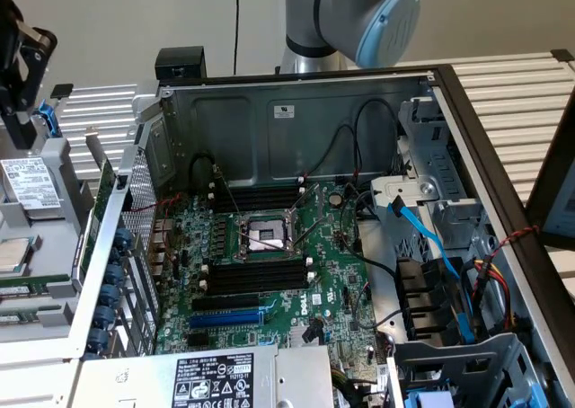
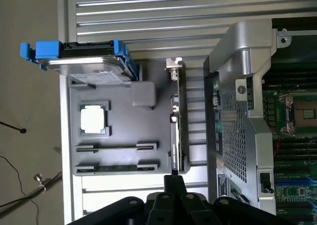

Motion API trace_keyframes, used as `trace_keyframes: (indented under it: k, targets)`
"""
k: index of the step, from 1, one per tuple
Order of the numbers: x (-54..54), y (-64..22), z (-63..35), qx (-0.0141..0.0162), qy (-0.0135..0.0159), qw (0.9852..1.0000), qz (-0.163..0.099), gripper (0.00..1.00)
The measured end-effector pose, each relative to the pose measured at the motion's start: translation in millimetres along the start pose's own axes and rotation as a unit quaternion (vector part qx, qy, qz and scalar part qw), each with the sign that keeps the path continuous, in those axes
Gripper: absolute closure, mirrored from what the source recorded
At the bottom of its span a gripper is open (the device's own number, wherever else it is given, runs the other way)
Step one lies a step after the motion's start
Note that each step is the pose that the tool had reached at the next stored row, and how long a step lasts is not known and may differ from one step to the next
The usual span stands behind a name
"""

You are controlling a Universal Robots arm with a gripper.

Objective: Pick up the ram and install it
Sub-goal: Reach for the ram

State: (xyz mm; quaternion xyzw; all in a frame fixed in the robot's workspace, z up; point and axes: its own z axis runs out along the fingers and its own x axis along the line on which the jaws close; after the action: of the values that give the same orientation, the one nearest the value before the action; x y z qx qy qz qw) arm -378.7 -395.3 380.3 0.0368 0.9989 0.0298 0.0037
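Observation:
Two ram sticks (image 2: 116, 166) lie edge-up in slotted holders on a grey tray (image 2: 119, 116) outside the computer case; in the exterior view they are thin green strips (image 1: 31, 287) at the far left. My gripper (image 2: 173, 181) hangs above this tray, its black fingers shut together with nothing between them, apart from the ram. In the exterior view my gripper (image 1: 20, 111) is at the top left, high over the tray's hard-drive end. Inside the open case, the black memory slots (image 1: 256, 278) on the motherboard (image 1: 332, 282) flank the processor socket (image 1: 265, 237).
The tray also carries a hard drive with blue clips (image 2: 84, 61), a processor chip (image 2: 93, 119) and an upright expansion card (image 2: 177, 131) at its edge. The case's perforated rear wall (image 1: 135, 237) stands between tray and motherboard. Cables (image 1: 422, 237) and drive cages fill the exterior view's right.

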Motion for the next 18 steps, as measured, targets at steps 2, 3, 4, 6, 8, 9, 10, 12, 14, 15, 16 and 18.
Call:
trace_keyframes:
  k: [2,3,4,6,8,9,10,12,14,15,16,18]
  targets:
    - [7.5,-0.1,0.9,-0.0002,-0.0048,1.0000,0.000,0.90]
    - [12.0,-0.3,1.3,-0.0002,-0.0049,1.0000,0.000,0.90]
    - [16.5,-0.3,1.8,-0.0002,-0.0049,1.0000,0.000,0.90]
    - [26.0,-0.3,3.1,-0.0002,-0.0050,1.0000,0.000,0.90]
    - [35.0,0.0,4.8,-0.0002,-0.0052,1.0000,0.000,0.90]
    - [39.5,0.1,5.6,-0.0003,-0.0053,1.0000,0.000,0.90]
    - [44.2,0.3,6.3,-0.0003,-0.0054,1.0000,0.000,0.90]
    - [52.9,0.7,7.4,-0.0003,-0.0055,1.0000,0.000,0.90]
    - [57.7,3.2,8.0,-0.0003,-0.0055,1.0000,0.000,0.90]
    - [58.8,5.7,8.2,-0.0002,-0.0054,1.0000,0.000,0.90]
    - [60.0,7.8,8.5,-0.0002,-0.0055,1.0000,0.000,0.90]
    - [64.1,10.5,8.9,-0.0002,-0.0054,1.0000,0.000,0.90]
